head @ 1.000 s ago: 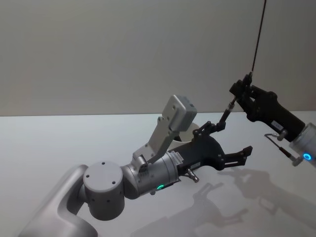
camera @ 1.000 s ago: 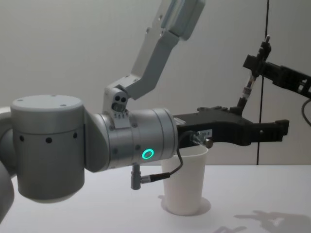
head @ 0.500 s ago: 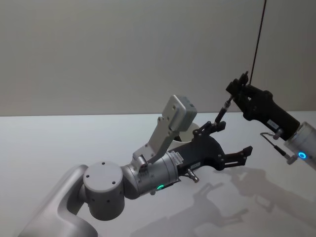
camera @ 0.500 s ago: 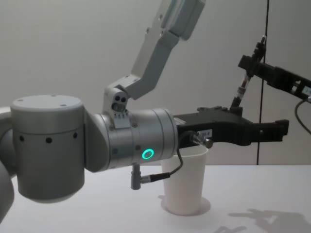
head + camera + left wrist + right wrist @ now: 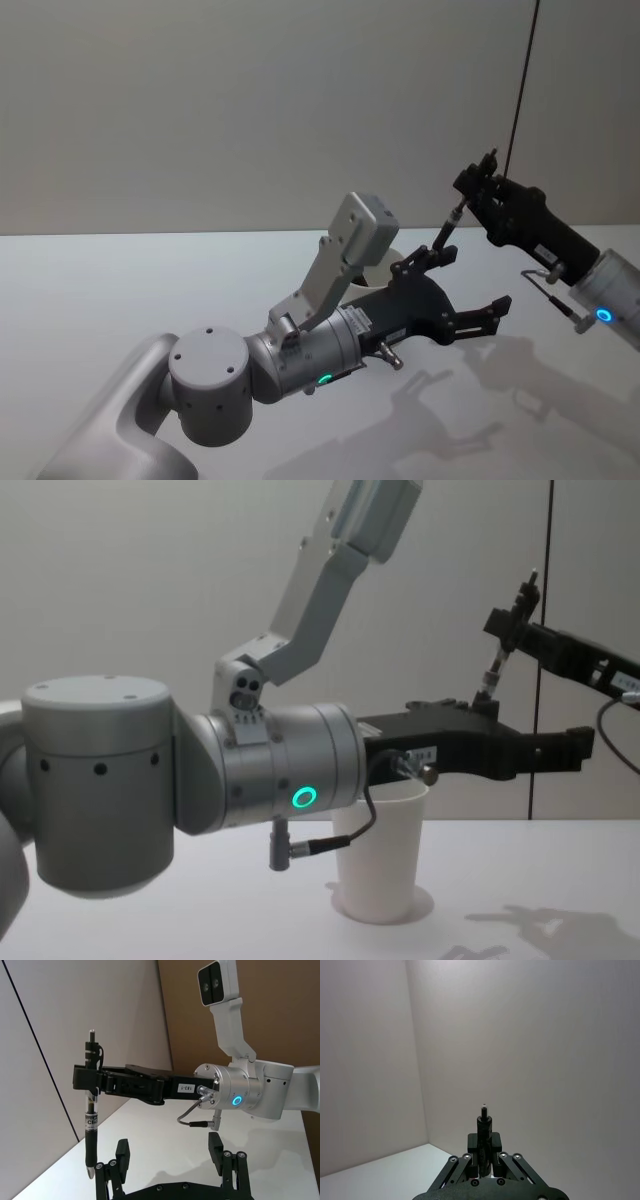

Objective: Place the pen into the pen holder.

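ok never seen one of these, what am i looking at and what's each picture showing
It is a robot with two arms, each ending in a two-fingered hand, working at a white table.

The head picture looks down from the robot's head. The chest picture looks across the table from lower on its body. The other two come from cameras on the wrists.

The right hand is raised in the air and shut on a black pen, which hangs nearly upright, tip down. The left wrist picture shows this best.

The left hand is open, holds nothing, and hovers in front of a white paper cup. The cup stands upright on the table and serves as the pen holder. The pen is not in it yet.
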Tool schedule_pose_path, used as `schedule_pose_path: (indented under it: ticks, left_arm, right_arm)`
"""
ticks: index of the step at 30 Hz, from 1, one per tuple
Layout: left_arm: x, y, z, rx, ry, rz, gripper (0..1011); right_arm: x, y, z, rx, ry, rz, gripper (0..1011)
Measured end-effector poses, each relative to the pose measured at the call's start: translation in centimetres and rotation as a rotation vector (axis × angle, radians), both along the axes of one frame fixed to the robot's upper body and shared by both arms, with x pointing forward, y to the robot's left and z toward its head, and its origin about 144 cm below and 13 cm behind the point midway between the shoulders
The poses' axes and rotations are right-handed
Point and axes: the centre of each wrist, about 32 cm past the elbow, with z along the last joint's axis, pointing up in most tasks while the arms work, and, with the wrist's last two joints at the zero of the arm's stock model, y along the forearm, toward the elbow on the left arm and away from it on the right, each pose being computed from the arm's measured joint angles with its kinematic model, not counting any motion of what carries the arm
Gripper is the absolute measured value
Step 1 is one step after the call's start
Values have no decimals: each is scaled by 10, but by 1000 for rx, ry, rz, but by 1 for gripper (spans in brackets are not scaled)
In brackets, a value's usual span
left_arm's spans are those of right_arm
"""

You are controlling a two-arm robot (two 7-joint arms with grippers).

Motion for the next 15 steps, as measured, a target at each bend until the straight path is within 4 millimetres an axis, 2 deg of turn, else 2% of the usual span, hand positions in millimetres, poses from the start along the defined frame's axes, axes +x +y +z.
schedule_pose_path:
  ticks: [15]
  left_arm:
    - [0,0,0,0,0,0,1003]
  right_arm:
    - [7,1,-9,20,-4,6,143]
